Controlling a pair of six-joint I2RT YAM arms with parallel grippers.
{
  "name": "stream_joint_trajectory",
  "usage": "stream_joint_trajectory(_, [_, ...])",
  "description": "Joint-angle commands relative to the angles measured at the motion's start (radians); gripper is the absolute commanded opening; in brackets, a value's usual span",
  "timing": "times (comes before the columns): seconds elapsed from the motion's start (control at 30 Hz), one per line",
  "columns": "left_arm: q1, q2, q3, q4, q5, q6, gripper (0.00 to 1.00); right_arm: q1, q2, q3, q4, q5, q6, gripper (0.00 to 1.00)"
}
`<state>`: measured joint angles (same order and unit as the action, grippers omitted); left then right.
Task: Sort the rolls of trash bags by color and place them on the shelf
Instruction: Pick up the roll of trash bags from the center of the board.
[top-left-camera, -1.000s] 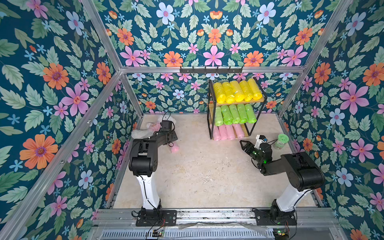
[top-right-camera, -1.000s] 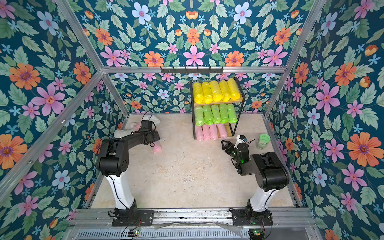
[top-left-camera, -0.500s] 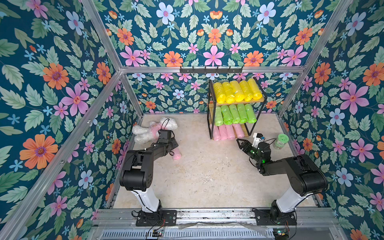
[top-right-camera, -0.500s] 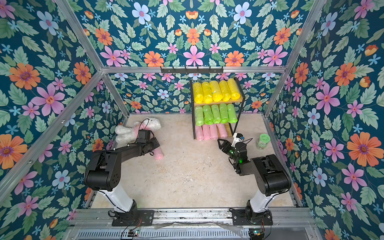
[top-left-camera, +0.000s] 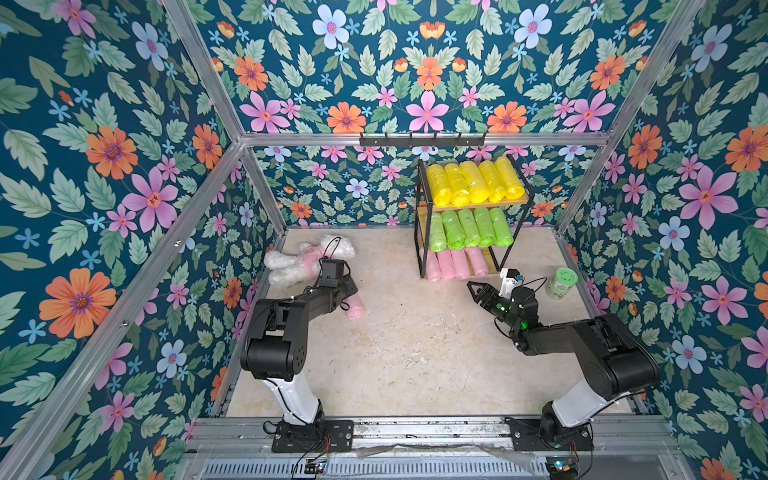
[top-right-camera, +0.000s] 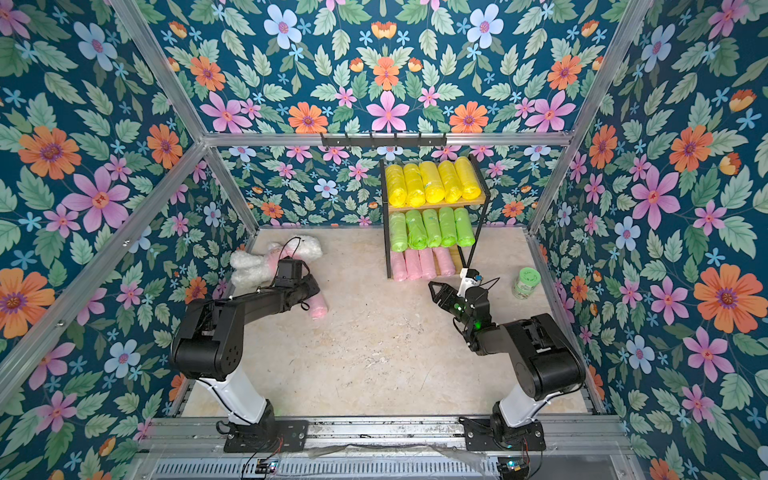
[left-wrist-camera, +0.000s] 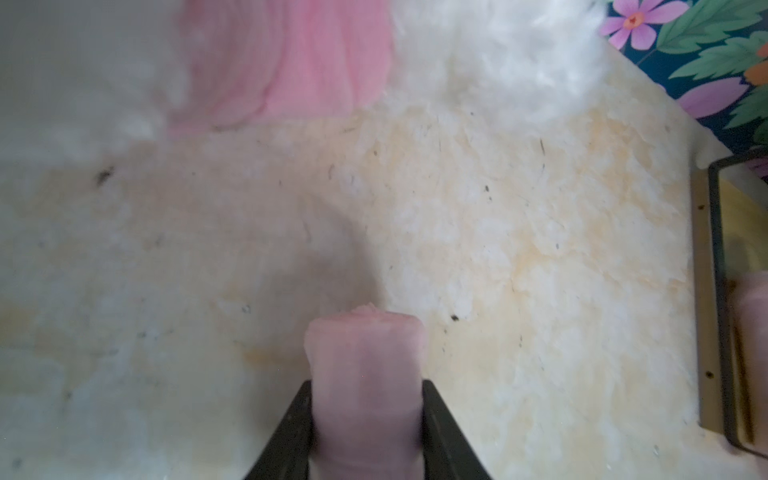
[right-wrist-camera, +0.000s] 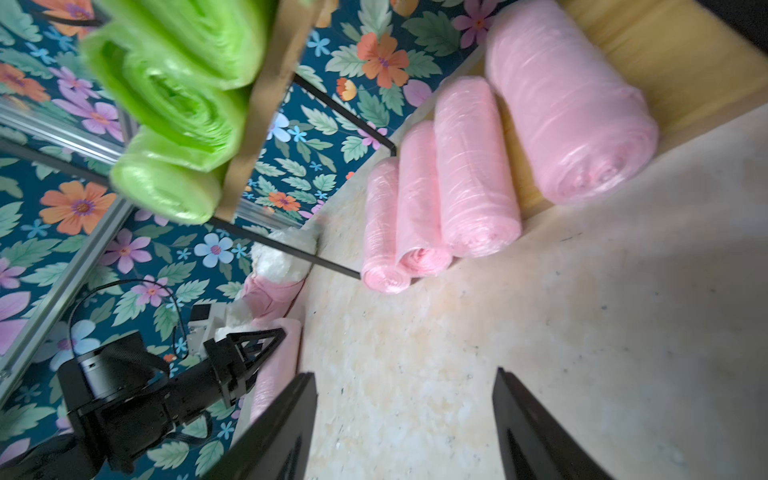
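My left gripper (top-left-camera: 348, 296) is shut on a pale pink roll (left-wrist-camera: 365, 365), whose free end (top-left-camera: 355, 311) sticks out low over the floor beside the arm. The right wrist view also shows that roll (right-wrist-camera: 277, 361) in the left fingers (right-wrist-camera: 253, 347). My right gripper (top-left-camera: 473, 287) hangs open and empty in front of the shelf (top-left-camera: 482, 206), its jaws wide apart over bare floor (right-wrist-camera: 403, 376). The shelf holds several yellow rolls (top-left-camera: 473, 183) on top, several green rolls (top-left-camera: 465, 228) in the middle and several pink rolls (top-left-camera: 455, 264) at the bottom.
A white plush toy (top-left-camera: 291, 266) in a pink shirt lies at the back left, just behind the left gripper. A green-lidded jar (top-left-camera: 561, 283) stands by the right wall. A black hook rail (top-left-camera: 422, 141) runs along the back wall. Floral walls close in three sides.
My left arm closed its jaws on the pink roll. My right gripper drifted slightly left, staying open.
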<state>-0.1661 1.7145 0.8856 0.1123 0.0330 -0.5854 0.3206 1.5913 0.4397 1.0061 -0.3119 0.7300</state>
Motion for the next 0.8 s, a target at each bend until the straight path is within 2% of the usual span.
stream_joint_trajectory(0.0, [-0.025,-0.088,-0.047,0.105,0.049,-0.104,0.32,0.047,-0.047,-0.013,-0.005,-0.002,-0.02,0.74])
stream_joint_trajectory(0.2, [-0.165,-0.25,-0.118,0.243,-0.017,-0.27,0.29,0.208,-0.113,-0.02,0.059,0.01,0.018,0.8])
stream_joint_trajectory(0.4, [-0.314,-0.286,-0.142,0.397,-0.111,-0.419,0.29,0.374,-0.124,0.019,0.141,0.062,0.077,0.89])
stream_joint_trajectory(0.63, [-0.431,-0.288,-0.17,0.535,-0.208,-0.528,0.3,0.449,-0.106,0.034,0.178,0.177,0.128,0.97])
stream_joint_trajectory(0.77, [-0.478,-0.288,-0.186,0.596,-0.241,-0.572,0.3,0.469,-0.073,0.056,0.182,0.223,0.145,0.99])
